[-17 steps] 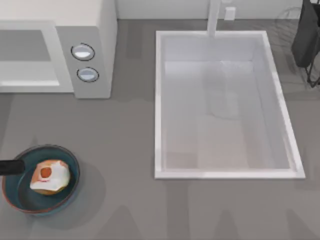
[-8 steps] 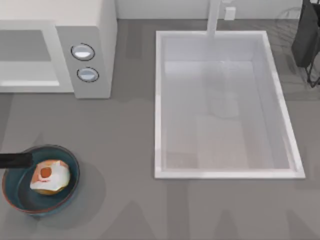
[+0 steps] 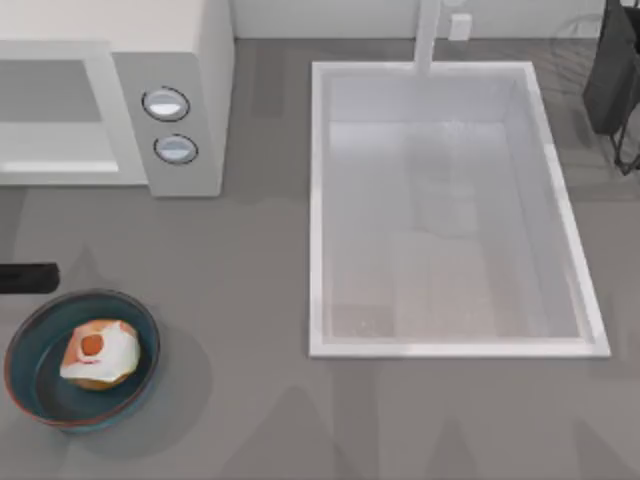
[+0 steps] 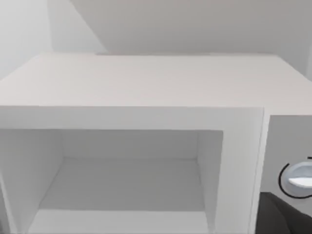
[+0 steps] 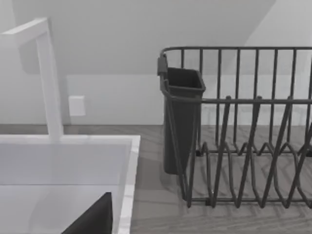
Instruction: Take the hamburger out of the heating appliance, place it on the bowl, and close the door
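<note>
Table: grey, carrying everything; a large white sink fills its right half and a dark dish rack stands past the sink's far right corner.
Heating appliance: at the table's far left; its long axis runs left to right across the table and its mouth faces the near edge. In the left wrist view the cavity gapes empty, so we judge the door is not yet shut. We cannot make out the door leaf itself.
Bowl: near the left front corner, well apart from the appliance, sitting upright.
Hamburger: inside the bowl, a little toward its right side, orange-red spot facing up; roundish, so no clear long axis.
Left gripper: a dark tip at the table's left edge, just beyond the bowl's far rim and short of the appliance front; we cannot tell whether its fingers are apart or together.
Right arm: parked at the far right, its wrist camera looking over the sink toward the dish rack.
Step in hand: closing the door. We would find the door's free edge first, push broadly on its outer face, follow its swing, and keep clear of the bowl.
</note>
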Robot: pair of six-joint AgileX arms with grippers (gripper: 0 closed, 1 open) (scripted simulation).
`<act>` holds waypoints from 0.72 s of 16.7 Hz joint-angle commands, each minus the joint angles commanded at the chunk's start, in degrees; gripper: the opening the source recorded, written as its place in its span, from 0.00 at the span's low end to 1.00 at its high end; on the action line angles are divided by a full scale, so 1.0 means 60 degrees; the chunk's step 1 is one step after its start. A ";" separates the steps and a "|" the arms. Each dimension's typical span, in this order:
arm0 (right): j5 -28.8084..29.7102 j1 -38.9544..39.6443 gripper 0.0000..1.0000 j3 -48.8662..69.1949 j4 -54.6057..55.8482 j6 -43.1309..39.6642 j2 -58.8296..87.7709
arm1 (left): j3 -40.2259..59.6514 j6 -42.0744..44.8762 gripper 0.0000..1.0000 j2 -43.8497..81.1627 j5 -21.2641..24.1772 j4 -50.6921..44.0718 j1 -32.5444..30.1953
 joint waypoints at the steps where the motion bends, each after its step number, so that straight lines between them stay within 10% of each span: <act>1: 0.0000 0.0000 1.00 0.0000 0.0000 0.0000 0.0000 | 0.0000 0.0000 0.00 0.0000 0.0000 0.0000 0.0000; 6: 0.0000 0.0000 1.00 0.0000 0.0000 0.0000 0.0000 | 0.0599 0.0558 0.00 0.0600 0.0493 -0.0597 0.0586; 12: 0.0000 0.0000 1.00 0.0000 0.0000 0.0000 0.0000 | 0.4102 0.3244 0.00 0.4367 0.3003 -0.3510 0.4191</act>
